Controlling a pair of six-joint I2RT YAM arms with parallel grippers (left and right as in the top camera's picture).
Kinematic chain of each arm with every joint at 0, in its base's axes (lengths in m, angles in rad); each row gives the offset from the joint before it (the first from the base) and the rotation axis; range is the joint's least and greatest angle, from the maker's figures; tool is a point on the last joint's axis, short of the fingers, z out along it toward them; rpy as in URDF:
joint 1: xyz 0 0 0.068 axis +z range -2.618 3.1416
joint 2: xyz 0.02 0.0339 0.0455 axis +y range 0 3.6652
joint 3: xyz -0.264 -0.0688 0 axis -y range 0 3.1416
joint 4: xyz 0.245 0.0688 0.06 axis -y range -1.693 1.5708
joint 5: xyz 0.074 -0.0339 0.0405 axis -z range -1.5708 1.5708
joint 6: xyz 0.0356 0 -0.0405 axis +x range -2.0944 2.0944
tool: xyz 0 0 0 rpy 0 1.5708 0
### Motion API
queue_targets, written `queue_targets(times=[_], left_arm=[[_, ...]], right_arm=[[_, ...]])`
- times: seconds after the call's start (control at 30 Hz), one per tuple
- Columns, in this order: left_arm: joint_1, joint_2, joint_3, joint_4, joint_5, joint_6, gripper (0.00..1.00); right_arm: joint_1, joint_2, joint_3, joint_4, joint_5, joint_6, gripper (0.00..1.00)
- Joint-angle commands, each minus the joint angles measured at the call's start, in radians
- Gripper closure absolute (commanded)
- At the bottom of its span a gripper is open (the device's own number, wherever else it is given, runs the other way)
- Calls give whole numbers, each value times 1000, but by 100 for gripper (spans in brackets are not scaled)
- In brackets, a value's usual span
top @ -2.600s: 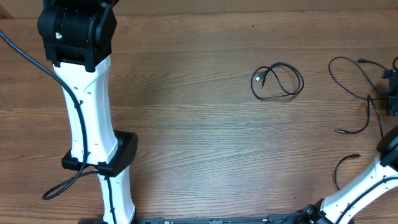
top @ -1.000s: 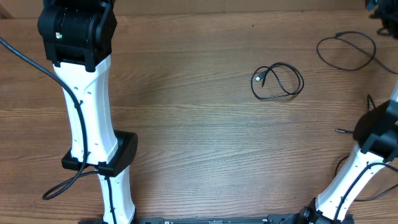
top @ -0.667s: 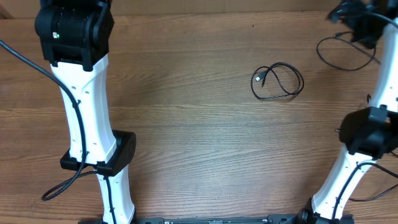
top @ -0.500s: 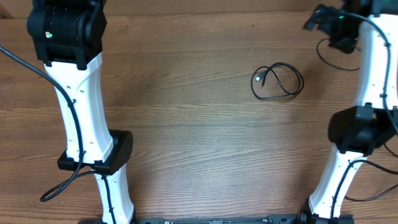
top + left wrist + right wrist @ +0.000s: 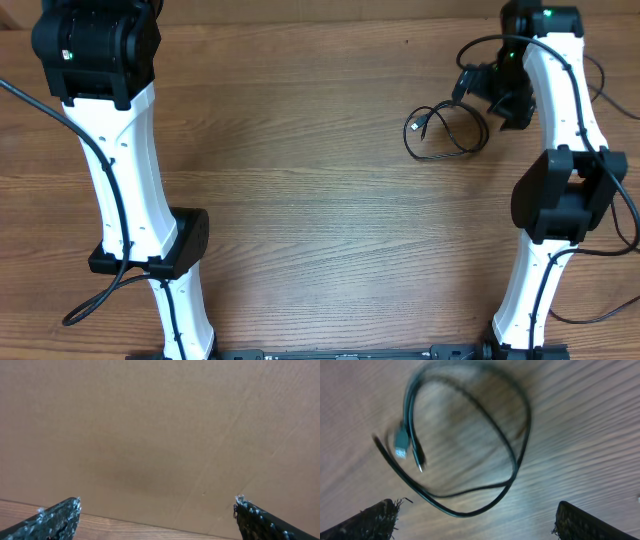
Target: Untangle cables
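On the right side of the brown wooden table (image 5: 300,200), a thin black cable coiled in a loop (image 5: 517,460) lies flat. Right gripper (image 5: 475,506) hangs just above it, fingers spread wide, holding nothing. Left gripper (image 5: 156,501) is also spread wide and empty, facing a tan cardboard wall (image 5: 160,425).
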Motion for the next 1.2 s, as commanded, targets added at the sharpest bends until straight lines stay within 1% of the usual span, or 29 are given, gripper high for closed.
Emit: queue_targets(times=[0.0, 0.27, 0.47, 0.57, 0.67, 0.7, 0.77, 0.8, 1.17], left_arm=[[4, 9, 0, 6, -11, 31, 0], [5, 9, 0, 8, -10, 31, 0], [5, 9, 0, -4, -10, 31, 0], [5, 9, 0, -23, -11, 31, 0], [5, 9, 0, -41, -18, 31, 0], [5, 9, 0, -45, -18, 31, 0], [4, 9, 0, -47, -18, 31, 0], [4, 9, 0, -46, -18, 31, 0], [4, 9, 0, -55, -18, 31, 0]], right_arm=[[50, -5, -4, 13, -105, -111, 0], [233, -6, -4, 120, -70, -193, 0], [352, -6, -7, 119, -82, -335, 0], [353, -6, -46, 121, -39, -348, 0], [294, -6, -132, 171, -46, -348, 0], [258, -6, -174, 200, -108, -349, 0], [235, -6, -205, 220, -231, -380, 0], [235, -6, -206, 220, -256, -390, 0], [405, 2, -206, 297, -252, -400, 0]])
